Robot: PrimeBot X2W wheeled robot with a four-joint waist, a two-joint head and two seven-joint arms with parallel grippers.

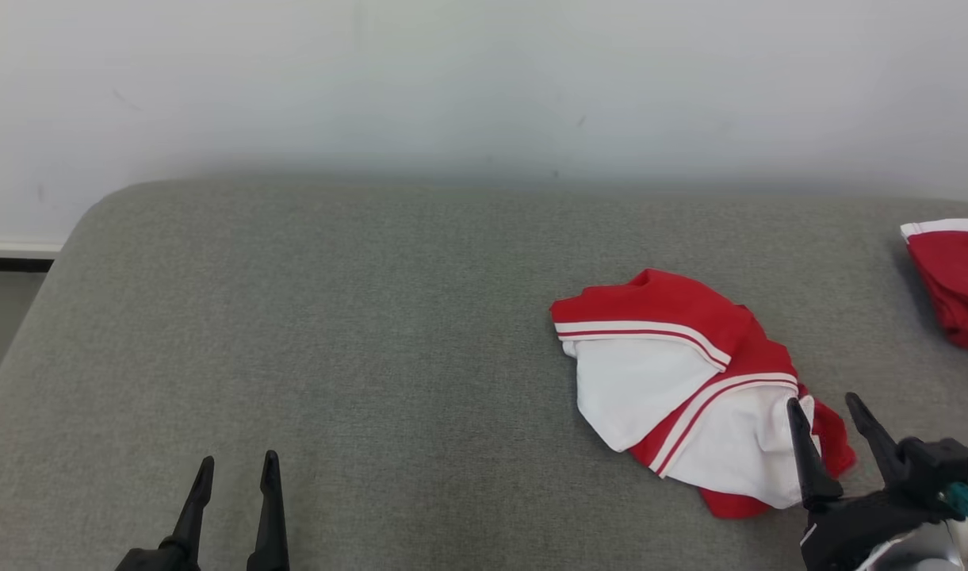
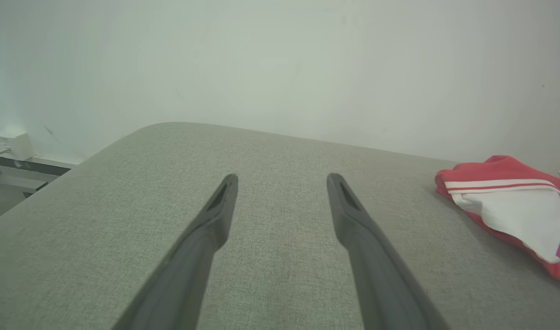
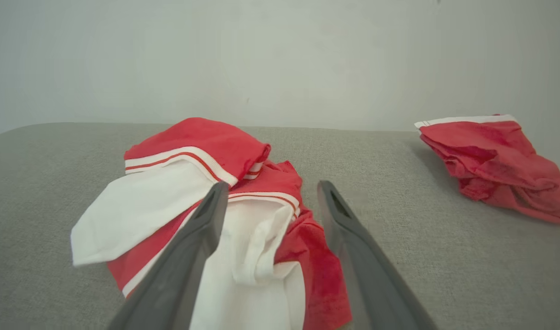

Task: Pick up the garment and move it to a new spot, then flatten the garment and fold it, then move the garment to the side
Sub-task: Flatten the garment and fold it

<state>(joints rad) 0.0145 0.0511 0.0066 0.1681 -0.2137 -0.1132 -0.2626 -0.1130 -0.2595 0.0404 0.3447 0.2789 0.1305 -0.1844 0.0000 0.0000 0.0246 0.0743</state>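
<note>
Site: plain indoor room, sparsely fitted; home or lab cannot be told | Evidence: bare white wall (image 1: 484,79); skirting strip (image 1: 16,249) at its foot; small white wall box (image 2: 13,143); grey fabric-covered surface (image 1: 293,333), corner rounded; red-and-white garment (image 1: 682,388) and second red garment (image 1: 955,277) lying on it.

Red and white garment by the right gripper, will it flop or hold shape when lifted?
Probably floppy: the garment lies crumpled in soft folds. Likely light: the cloth looks thin. Pushed, it should bunch on the textured cushion.
</note>
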